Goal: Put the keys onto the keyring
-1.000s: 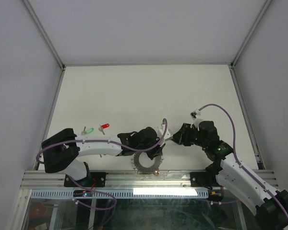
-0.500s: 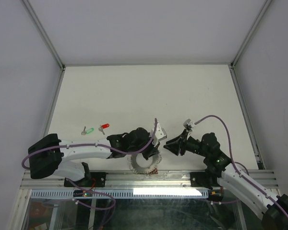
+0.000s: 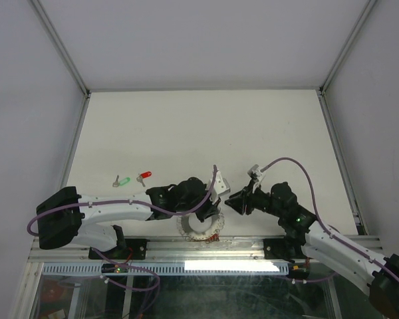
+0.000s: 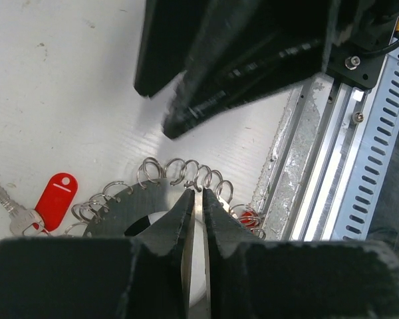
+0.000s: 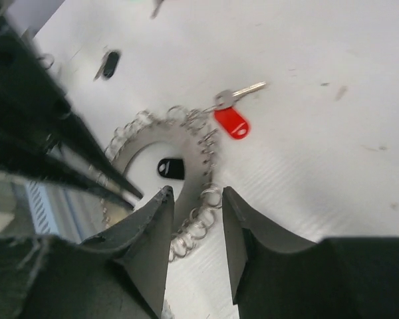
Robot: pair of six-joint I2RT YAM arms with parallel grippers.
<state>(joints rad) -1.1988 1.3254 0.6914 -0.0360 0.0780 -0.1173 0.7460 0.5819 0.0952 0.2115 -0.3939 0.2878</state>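
Note:
The keyring (image 3: pixel 198 230) lies flat at the table's near edge, a grey disc (image 4: pixel 130 206) fringed with wire loops. My left gripper (image 3: pixel 209 207) is nearly shut, its tips (image 4: pixel 195 194) above the ring. My right gripper (image 3: pixel 228 199) is open and empty, its jaws (image 5: pixel 194 197) in the air to the right of the ring (image 5: pixel 191 143). A red key (image 5: pixel 231 121) lies against the ring's rim, also visible in the left wrist view (image 4: pixel 55 198). A black key head (image 5: pixel 171 168) sits in the hole. A green key (image 3: pixel 124 180) and a red key (image 3: pixel 145 175) lie loose to the left.
An aluminium rail (image 3: pixel 153 249) runs just in front of the ring along the near edge (image 4: pixel 319 166). Another black key (image 5: pixel 108 64) lies on the table beyond the ring. A purple cable (image 3: pixel 289 161) arcs over my right wrist. White walls enclose the table.
My right gripper has swung left and down towards the ring, its jaws slightly narrower. The left arm has risen slightly and stays nearly shut above the ring.

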